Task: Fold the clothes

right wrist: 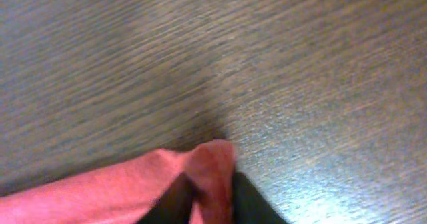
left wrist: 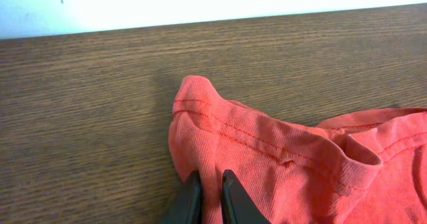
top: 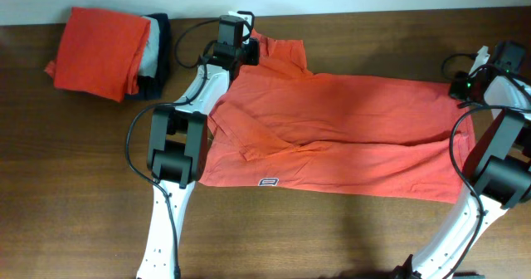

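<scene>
T-shirt (top: 332, 129) between left hand (left wrist: 211, 182) and right hand (right wrist: 210, 186), one corner in each

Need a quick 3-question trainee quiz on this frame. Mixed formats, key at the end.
1. True or false: the T-shirt is folded into a small square.
2. What does the left gripper pinch? A) red shirt fabric B) a cable C) nothing
3. Which arm, left or right, is nearer the folded pile?
Key: 1 false; 2 A; 3 left.
</scene>
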